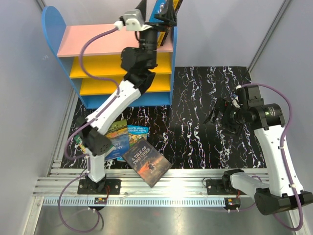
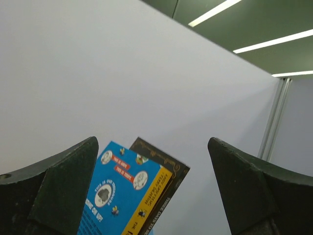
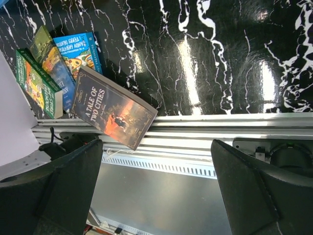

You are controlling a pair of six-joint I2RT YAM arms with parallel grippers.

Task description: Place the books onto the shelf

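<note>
Left gripper (image 2: 152,142): jaws fully apart, empty, facing two books (image 2: 117,196). Right gripper (image 3: 156,142): jaws fully apart, empty, above table (image 3: 220,49).

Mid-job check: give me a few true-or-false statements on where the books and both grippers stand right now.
1. The left gripper and the right gripper are both open. True.
2. A Tale of Two Cities is on the shelf. False: it lies flat at the near edge of the table, with one corner over the metal rail.
3. The right gripper holds a book. False: it is empty, above the table.
4. A blue book and a dark book show between the left gripper's fingers, ungripped. True.
5. Some colourful books lie on the table beside A Tale of Two Cities. True.
</note>
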